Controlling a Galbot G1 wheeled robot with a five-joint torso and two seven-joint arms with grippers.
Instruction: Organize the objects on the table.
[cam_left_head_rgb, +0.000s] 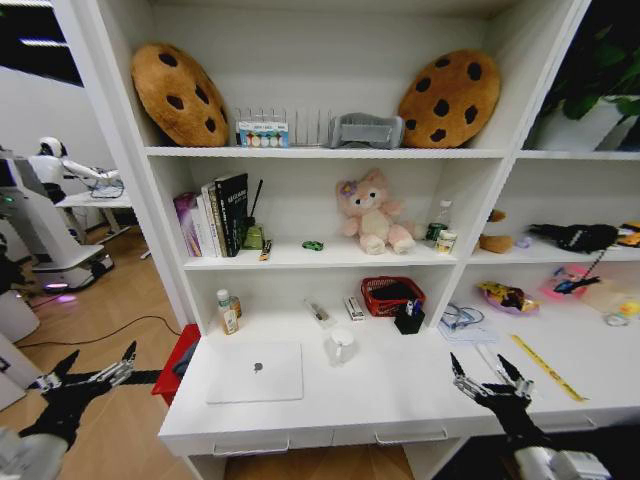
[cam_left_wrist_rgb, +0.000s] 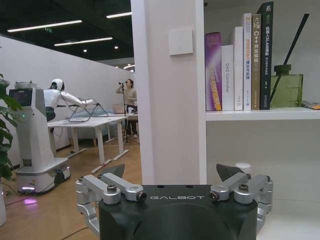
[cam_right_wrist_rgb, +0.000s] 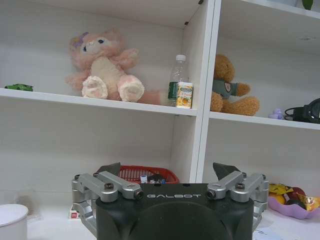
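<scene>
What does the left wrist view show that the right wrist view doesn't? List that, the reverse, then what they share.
Left wrist view: the open left gripper, a row of books, a green diffuser bottle and another robot in the room beyond.
Right wrist view: the open right gripper, a pink plush, a water bottle, a brown teddy bear, a red basket and the green toy car.
Shared: the white shelf unit.
</scene>
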